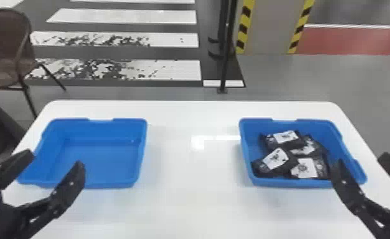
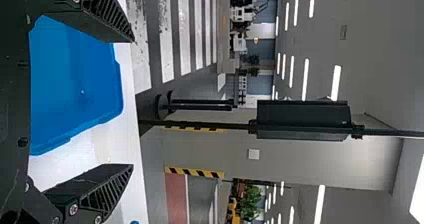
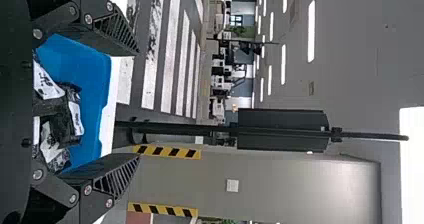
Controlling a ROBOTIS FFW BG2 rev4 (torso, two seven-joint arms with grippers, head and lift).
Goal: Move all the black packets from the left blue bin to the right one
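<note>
The transfer looks complete, leaving only the finish. The left gripper (image 1: 54, 160) has its fingers spread, with nothing between the tips; the left blue bin (image 1: 101, 162) lies beyond them, its bare floor in sight. The right gripper (image 1: 362, 161) also holds its fingers wide apart, gripping nothing. Beyond them, mostly to the left of its inner finger, the right blue bin (image 1: 305, 183) carries the black packets (image 1: 275, 160), at least four, piled and overlapping. The next move probably calls for no further grasp, just both arms drawing back without the inner fingertips catching the near rims.
</note>
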